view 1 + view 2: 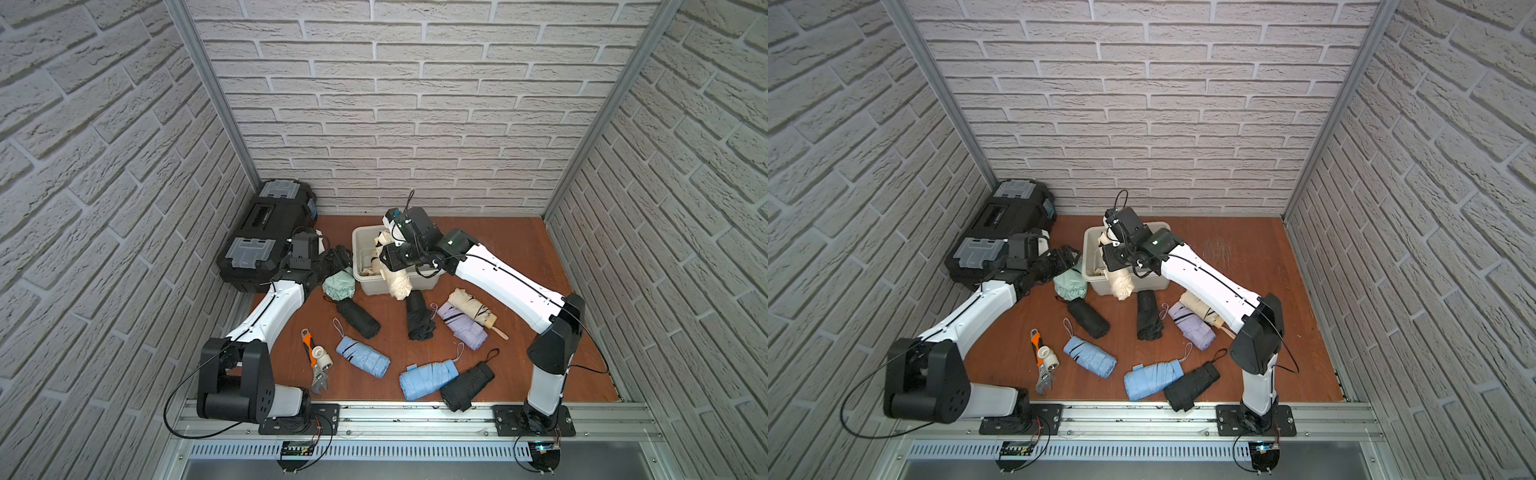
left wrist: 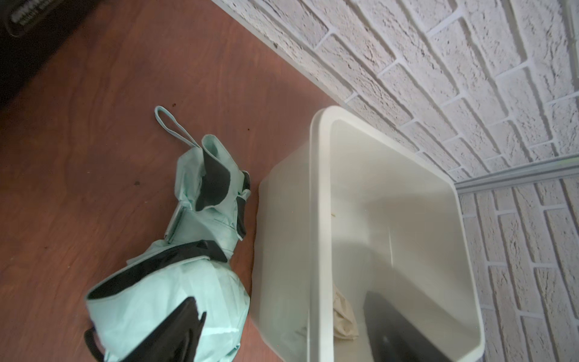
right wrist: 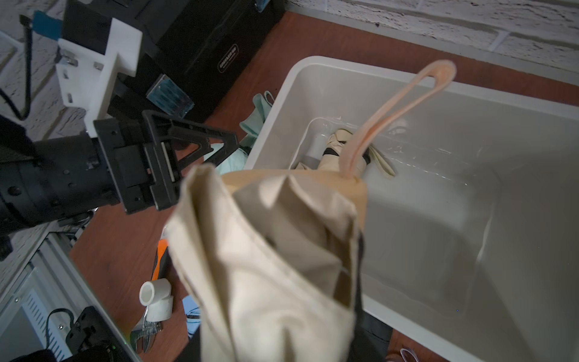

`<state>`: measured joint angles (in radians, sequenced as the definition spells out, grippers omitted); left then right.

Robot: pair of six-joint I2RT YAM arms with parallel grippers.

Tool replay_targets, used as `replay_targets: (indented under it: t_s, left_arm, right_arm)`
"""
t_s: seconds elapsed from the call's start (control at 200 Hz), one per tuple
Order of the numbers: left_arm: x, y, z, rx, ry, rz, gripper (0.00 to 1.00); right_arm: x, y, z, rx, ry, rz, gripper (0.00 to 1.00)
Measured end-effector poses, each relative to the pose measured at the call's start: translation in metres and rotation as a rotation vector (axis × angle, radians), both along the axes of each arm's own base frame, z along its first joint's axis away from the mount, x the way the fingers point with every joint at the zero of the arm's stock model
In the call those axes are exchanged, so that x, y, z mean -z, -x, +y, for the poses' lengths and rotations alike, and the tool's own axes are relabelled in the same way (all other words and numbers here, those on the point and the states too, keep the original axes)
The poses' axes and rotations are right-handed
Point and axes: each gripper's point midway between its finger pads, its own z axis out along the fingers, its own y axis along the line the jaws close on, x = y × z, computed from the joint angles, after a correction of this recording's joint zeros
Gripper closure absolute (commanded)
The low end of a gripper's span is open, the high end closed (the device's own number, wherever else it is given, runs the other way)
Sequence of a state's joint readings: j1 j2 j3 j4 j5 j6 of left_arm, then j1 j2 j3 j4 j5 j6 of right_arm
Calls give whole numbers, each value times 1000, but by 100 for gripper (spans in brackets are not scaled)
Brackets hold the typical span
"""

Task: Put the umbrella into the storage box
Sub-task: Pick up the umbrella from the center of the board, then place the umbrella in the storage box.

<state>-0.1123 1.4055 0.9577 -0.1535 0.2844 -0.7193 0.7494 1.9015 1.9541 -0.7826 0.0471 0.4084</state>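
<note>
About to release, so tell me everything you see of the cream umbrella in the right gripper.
The cream umbrella is folded, bunched fabric with dark trim and a peach wrist loop. The right gripper clamps its middle; it hangs tilted over the front rim of the storage box, loop end above the inside, other end outside. Rim contact unclear.

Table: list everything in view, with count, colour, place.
storage box: 1, off-white, back centre.
cream umbrella: 3, cream; one gripped over box rim, one inside, one right.
mint umbrella: 1, mint, beside box.
black umbrella: 3, black; two mid-table, one front.
blue umbrella: 2, light blue, front.
lilac umbrella: 1, lilac, right.
wrench: 1, orange handle, front left.
pipe fitting: 1, white, on wrench.
toolbox: 1, black, back left.
left pincer: 1, black, open above mint umbrella.
right pincer: 1, black, shut on cream umbrella.
</note>
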Motion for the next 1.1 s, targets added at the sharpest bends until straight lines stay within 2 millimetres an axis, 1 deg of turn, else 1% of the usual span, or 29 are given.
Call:
replay_targets:
  t_s: [0.11,0.27,0.37,0.43,0.525,0.595,0.66,0.835,1.1]
  left_arm:
    - [7,-3,-6,42,3,15,21]
    - [13,-8,-13,83,5,27,28]
    - [13,-12,-20,114,2,26,31]
    - [12,-15,-23,130,0,21,33]
    - [10,-18,-30,155,0,14,37]
    - [10,-21,-35,172,-1,12,40]
    - [12,-23,-40,184,-4,15,43]
    - [13,-25,-47,208,-14,18,49]
    - [10,-25,-53,225,-27,10,51]
  right_arm:
    - [11,-15,-5,67,18,28,93]
    - [27,-53,-15,176,4,54,93]
    - [38,-72,-18,219,-5,74,93]
    - [42,-80,-20,240,-13,88,94]
    - [40,-91,-23,259,-15,78,94]
    - [45,-95,-24,265,1,75,94]
    - [55,-97,-26,268,26,77,94]
    - [92,-101,-27,262,97,117,94]
    - [143,-102,-30,264,165,191,94]
